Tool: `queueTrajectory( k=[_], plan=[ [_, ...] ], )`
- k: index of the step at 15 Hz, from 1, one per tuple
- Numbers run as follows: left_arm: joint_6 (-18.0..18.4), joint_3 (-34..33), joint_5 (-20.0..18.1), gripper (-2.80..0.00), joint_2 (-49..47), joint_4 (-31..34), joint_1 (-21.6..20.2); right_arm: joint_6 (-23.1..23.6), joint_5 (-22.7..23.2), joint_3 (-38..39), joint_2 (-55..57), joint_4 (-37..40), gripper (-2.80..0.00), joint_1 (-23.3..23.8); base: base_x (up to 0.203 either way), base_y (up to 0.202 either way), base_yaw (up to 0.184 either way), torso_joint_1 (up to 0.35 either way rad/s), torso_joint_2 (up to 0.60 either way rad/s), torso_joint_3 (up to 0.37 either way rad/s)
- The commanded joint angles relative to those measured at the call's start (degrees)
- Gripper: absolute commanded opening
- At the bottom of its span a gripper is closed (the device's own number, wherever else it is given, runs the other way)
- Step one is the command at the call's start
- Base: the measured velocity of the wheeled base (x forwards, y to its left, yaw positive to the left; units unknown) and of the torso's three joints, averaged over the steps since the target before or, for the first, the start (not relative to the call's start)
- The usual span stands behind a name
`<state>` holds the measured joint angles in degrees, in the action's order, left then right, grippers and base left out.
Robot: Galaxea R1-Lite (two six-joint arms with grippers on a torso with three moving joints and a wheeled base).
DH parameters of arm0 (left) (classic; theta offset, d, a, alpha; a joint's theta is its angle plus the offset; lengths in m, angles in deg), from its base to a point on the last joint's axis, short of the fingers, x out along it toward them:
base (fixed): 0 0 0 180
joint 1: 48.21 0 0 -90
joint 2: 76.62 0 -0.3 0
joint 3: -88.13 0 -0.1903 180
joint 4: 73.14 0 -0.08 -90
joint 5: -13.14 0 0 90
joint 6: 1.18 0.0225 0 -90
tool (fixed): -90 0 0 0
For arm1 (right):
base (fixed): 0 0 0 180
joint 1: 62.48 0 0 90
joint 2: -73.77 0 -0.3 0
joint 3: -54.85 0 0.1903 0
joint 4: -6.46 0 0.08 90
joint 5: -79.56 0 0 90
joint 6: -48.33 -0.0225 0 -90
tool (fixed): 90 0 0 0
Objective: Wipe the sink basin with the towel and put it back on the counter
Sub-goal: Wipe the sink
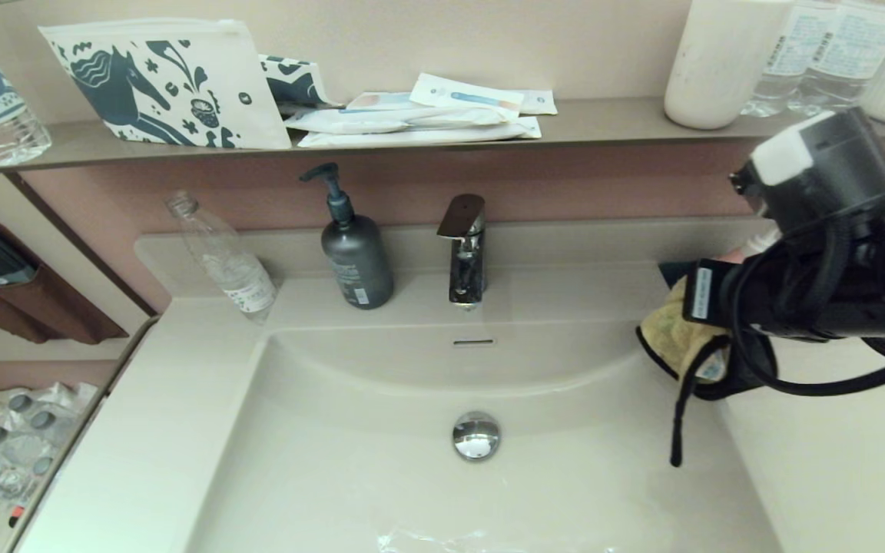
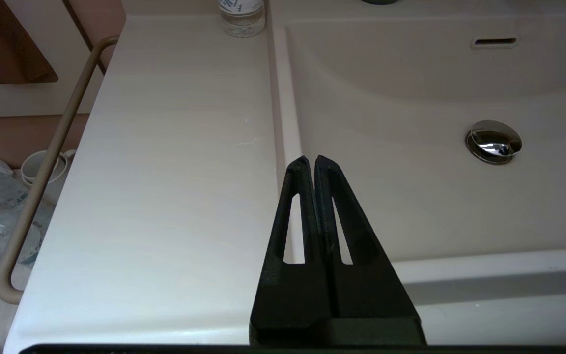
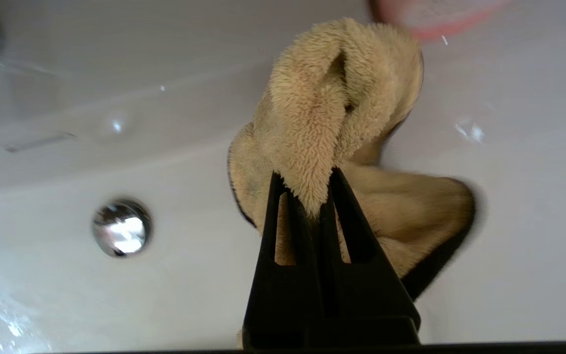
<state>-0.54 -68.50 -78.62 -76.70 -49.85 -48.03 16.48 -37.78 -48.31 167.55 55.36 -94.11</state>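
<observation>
White and smooth, the counter (image 1: 143,430) runs all around the sink basin (image 1: 381,476), which has a shiny round drain plug (image 1: 476,435) in the middle and a thin slot (image 1: 473,342) in its back wall. Some wet spots shine near the front of the bowl. A chrome tap (image 1: 464,250) stands at the back edge. Beside it is a dark grey soap pump bottle (image 1: 354,253), and further left a clear plastic bottle (image 1: 223,257) stands upright on the counter. Above them, a brown-grey shelf (image 1: 611,123) holds a pouch with a blue horse (image 1: 166,84), some flat packets (image 1: 427,115) and a white cup (image 1: 719,61).

The right gripper (image 3: 318,189) hangs over the right side of the bowl, its fingers squeezed tight on the yellow fluffy towel (image 3: 332,108). The towel droops in a bunch, and its black loop (image 1: 677,422) dangles down. The left gripper (image 2: 311,161) waits by the front left edge of the bowl, with its fingers pressed together on nothing.
</observation>
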Motion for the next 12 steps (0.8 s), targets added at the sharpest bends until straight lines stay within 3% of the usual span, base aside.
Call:
queueTrajectory(
  k=[1, 4, 7, 10, 12],
  plan=[
    [0.0, 0.0, 0.0, -2.80, 0.0, 0.0, 0.0, -0.3, -3.7, -5.1, 9.0, -1.4, -2.80, -3.2, 0.000, 0.000, 0.000, 0.000, 0.00, 0.000],
    [0.0, 0.0, 0.0, -2.80, 0.0, 0.0, 0.0, 1.2, -6.2, -8.0, 17.8, -15.7, -2.80, -4.0, 0.000, 0.000, 0.000, 0.000, 0.00, 0.000],
    [0.0, 0.0, 0.0, -2.80, 0.0, 0.0, 0.0, 4.4, -5.1, -8.4, 24.7, -29.4, -2.80, -3.3, 0.000, 0.000, 0.000, 0.000, 0.00, 0.000],
    [0.0, 0.0, 0.0, -2.80, 0.0, 0.0, 0.0, 11.2, -4.0, -8.7, 32.1, -44.6, -2.80, -2.9, 0.000, 0.000, 0.000, 0.000, 0.00, 0.000],
    [0.0, 0.0, 0.0, -2.80, 0.0, 0.0, 0.0, 14.0, -3.5, -10.8, 35.7, -48.8, -2.80, -3.0, 0.000, 0.000, 0.000, 0.000, 0.00, 0.000]
  ],
)
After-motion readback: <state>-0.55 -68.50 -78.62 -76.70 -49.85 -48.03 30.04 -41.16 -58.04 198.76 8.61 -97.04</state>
